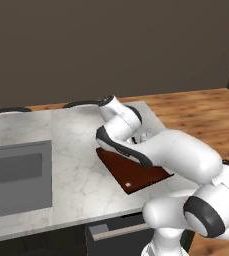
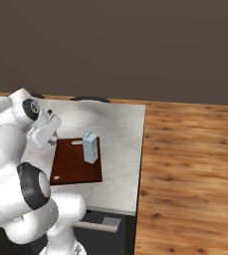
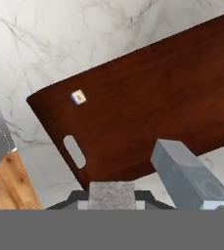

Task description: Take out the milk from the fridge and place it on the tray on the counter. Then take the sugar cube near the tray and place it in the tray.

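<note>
Already the sugar cube lies on the tray near its handle-slot end, the milk upright about midway along its right long edge, fingers clenched empty above.

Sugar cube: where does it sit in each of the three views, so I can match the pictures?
Left base view: sugar cube lower centre, by the tray's near corner.
Right base view: sugar cube left of centre, at the tray's front left corner.
Hand view: sugar cube upper left, near the tray's slotted end.
Shared landmark: the reddish-brown tray it lies on.
</note>
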